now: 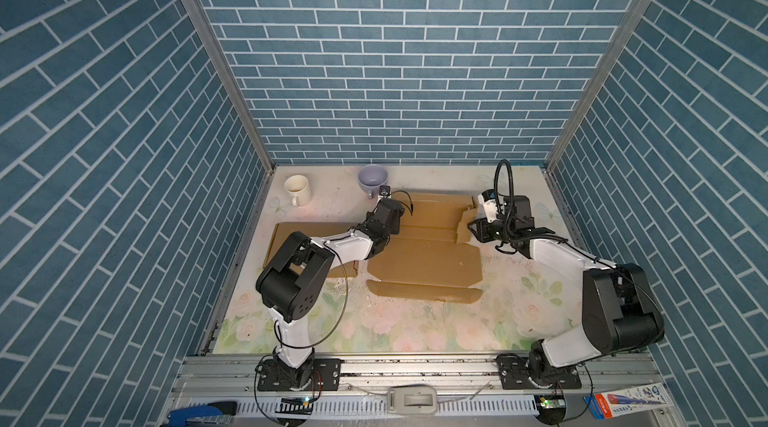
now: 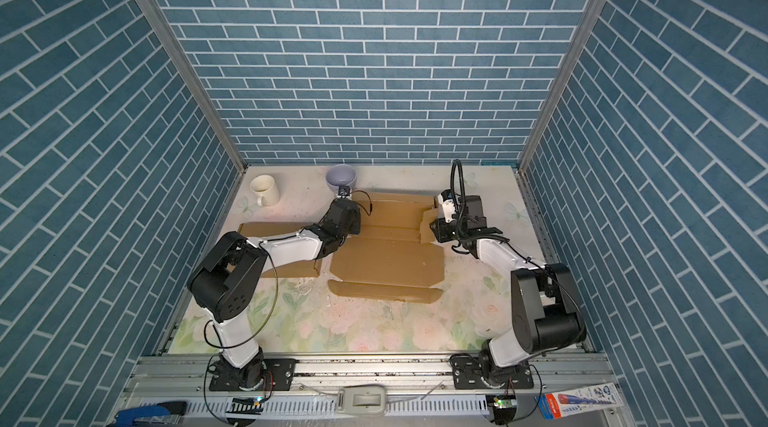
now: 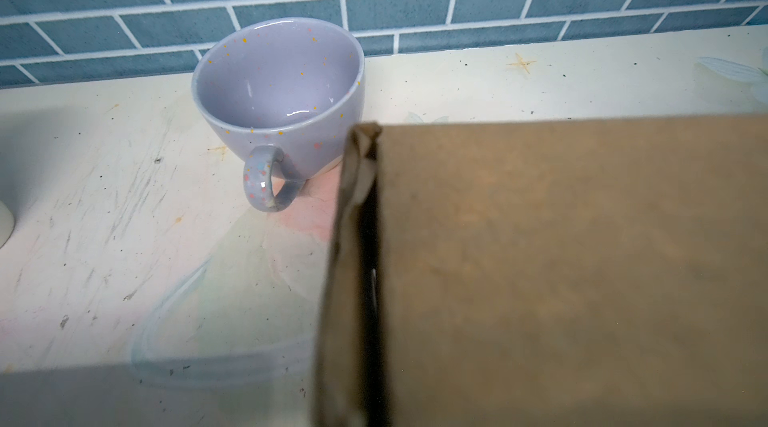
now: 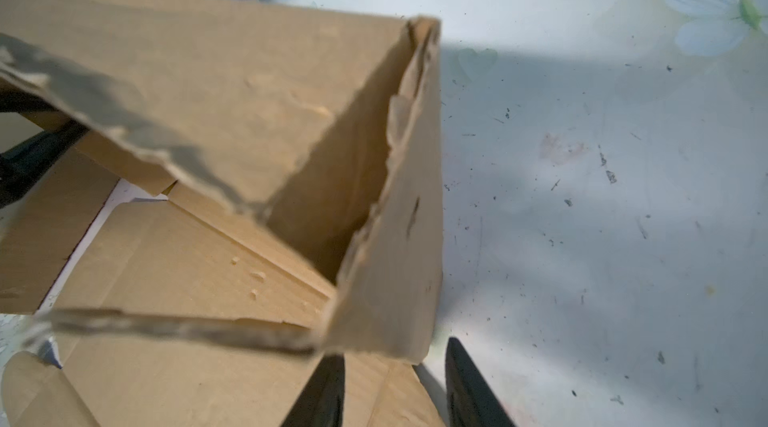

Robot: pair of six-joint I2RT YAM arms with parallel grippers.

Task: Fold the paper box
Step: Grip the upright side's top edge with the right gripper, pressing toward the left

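1. Left pincer (image 1: 390,213), pressed together by the back wall (image 3: 540,258) of the paper box (image 1: 428,263) on the counter (image 1: 415,321) — a push could hit the purple mug (image 1: 372,180) nearby.
2. Right pincer (image 4: 395,350), spread at the ragged right flap (image 4: 390,238) — closing crooked may tear it.

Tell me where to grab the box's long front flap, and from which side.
Grip the front flap along its free edge, coming low from the arm-base side. It lies nearly flat on the table, hinged to the box panel along its far edge, so likely only the near edge suits a pincer.
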